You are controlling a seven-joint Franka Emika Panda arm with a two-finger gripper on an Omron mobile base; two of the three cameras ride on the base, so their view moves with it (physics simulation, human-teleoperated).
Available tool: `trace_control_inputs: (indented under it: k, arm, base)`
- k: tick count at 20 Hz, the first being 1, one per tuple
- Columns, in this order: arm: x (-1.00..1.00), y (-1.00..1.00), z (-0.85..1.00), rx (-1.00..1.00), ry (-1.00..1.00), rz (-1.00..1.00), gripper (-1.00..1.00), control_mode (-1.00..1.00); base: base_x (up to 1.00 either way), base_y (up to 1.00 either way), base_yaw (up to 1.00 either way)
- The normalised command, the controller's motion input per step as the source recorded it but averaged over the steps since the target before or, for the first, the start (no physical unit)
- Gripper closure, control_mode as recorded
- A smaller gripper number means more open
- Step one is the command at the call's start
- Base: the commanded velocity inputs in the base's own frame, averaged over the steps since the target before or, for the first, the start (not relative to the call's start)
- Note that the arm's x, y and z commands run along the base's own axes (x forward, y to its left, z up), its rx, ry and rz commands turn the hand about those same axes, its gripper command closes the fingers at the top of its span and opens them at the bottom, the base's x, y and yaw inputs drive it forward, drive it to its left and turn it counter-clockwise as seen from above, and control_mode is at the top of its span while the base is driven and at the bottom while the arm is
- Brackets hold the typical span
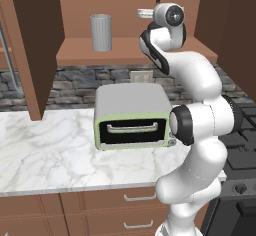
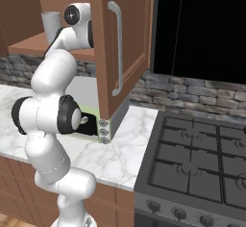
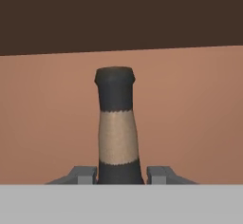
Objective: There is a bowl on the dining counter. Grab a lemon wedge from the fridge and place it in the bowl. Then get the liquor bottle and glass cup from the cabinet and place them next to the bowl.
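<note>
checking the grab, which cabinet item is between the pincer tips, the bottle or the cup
The bottle: its dark neck with a tan band stands between the pincer tips, while the grey ribbed cup stands apart on the shelf.

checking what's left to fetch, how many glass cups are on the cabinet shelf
1. The glass cup stands upright on the left part of the cabinet shelf, above the toaster oven. The arm hides the shelf's right part, so more could be there.

Arm [image 2: 53, 91] at open cabinet [image 2: 122, 48]

Your arm [image 1: 200, 130] is glossy white, with rounded segments, black joint rings and small grey fingertips [image 3: 85, 174].
</note>
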Motion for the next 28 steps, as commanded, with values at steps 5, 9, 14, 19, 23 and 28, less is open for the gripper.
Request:
trace_control_inputs:
  k: [5,9,14,19,23,28]
  arm:
    - [0.00,0.00,-0.02,0.00,0.03,0.00,1.00,-1.00]
    - [0.00,0.00,-0.01,0.00,0.01,0.00,1.00,-1.00]
    - [-0.08,0.00,-0.01,0.00,0.00,0.00,1.00,-1.00]
    - [-0.41,0.00,-0.05,0.00,-0.02,-0.01,1.00,-1.00]
    - [-0.92,0.00,-0.08,0.00,-0.13,-0.04,1.00,-1.00]
    - [-1.00,0.08,0.00,0.00,-0.07,-0.01,1.00,-1.00]
  base:
    - [0.00,0.00,0.00]
    - [0.00,0.00,0.00]
    - [0.00,0.00,0.00]
    - [0.00,0.00,0.00]
    - [0.00,0.00,0.00]
    - [0.00,0.00,0.00]
